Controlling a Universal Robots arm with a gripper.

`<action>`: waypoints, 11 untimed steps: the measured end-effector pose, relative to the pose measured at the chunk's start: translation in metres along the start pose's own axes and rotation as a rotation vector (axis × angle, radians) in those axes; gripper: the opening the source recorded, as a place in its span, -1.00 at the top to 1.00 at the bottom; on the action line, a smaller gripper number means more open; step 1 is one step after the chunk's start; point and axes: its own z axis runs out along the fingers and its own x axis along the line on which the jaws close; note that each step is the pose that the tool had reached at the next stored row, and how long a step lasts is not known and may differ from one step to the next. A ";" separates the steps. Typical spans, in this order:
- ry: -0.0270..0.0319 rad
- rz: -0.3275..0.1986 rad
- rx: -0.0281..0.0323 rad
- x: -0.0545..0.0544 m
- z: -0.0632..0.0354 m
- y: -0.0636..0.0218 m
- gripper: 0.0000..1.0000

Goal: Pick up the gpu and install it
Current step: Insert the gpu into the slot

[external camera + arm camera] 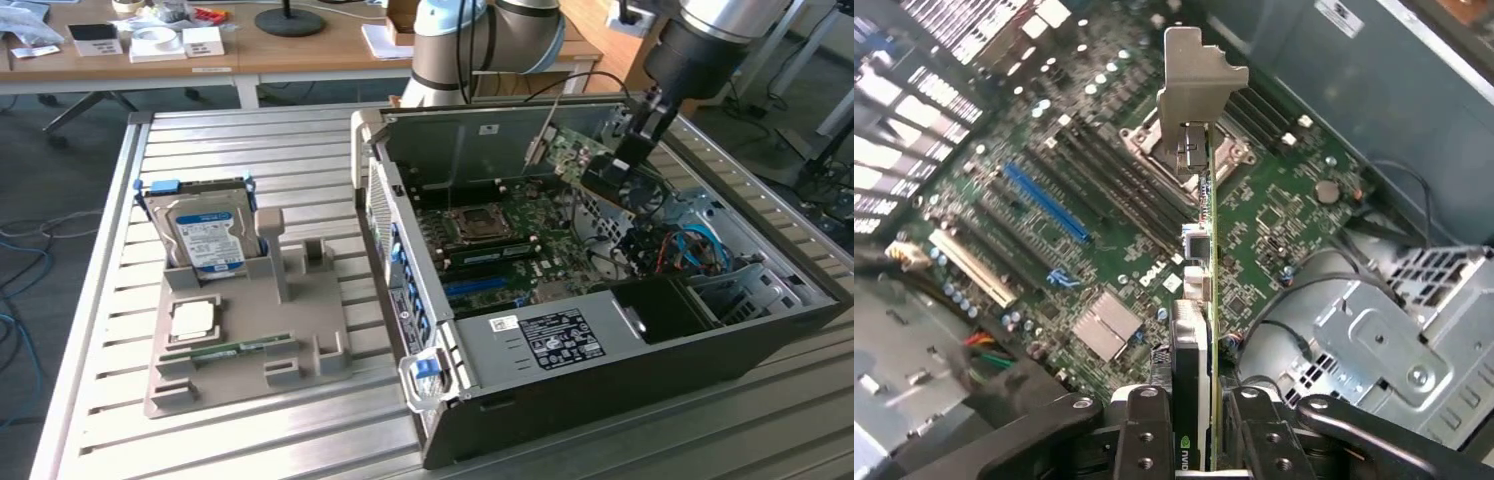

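Gripper [1199, 415] is clamping the gpu [1195, 245] edge-on. Jaws are standing narrow, one pad on each flat face, near the end away from the bracket. In the exterior view the gripper [638, 140] is hanging in the open top of the pc case [534, 400]. The gpu [577, 152] is tilting out from it above the far part of the motherboard [507, 260], toward the case's back wall.

Wrist view is looking straight along the card. The silver bracket [1199, 75] is sitting at the far end, lining up over the cpu socket [1174, 150]. The blue slot [1049, 205] and white slot [974, 268] are lying off to one side of the card line, not under it. The card is looking clear of the board and not seated in any slot, though I can't tell the gap for sure from these angles.

Handling, my read: light and stiff but fragile, a thin PCB with exposed parts. The faces are giving decent friction, but squeezing over chips is risky. Best hold is on the flat faces, away from the contact edge and the bracket. Side load would likely twist it in the pads.

Elsewhere, the hard drive [207, 235] is standing in the grey fixture [314, 345] and the memory stick [227, 350] is lying on it. Both are well apart from the case.
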 end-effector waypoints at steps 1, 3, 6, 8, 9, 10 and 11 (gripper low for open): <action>0.0017 -0.015 0.0000 0.000 0.0001 0.0000 0.47; 0.0049 -0.047 0.0000 0.000 0.0002 0.0000 0.47; 0.0096 -0.091 0.0000 0.000 0.0005 0.0000 0.47; 0.0126 -0.120 -0.0001 0.000 0.0007 -0.0001 0.47; 0.0143 -0.136 -0.0001 0.000 0.0008 -0.0001 0.47; 0.0158 -0.151 0.0000 0.000 0.0008 -0.0001 0.47; 0.0174 -0.166 0.0000 0.000 0.0009 -0.0001 0.47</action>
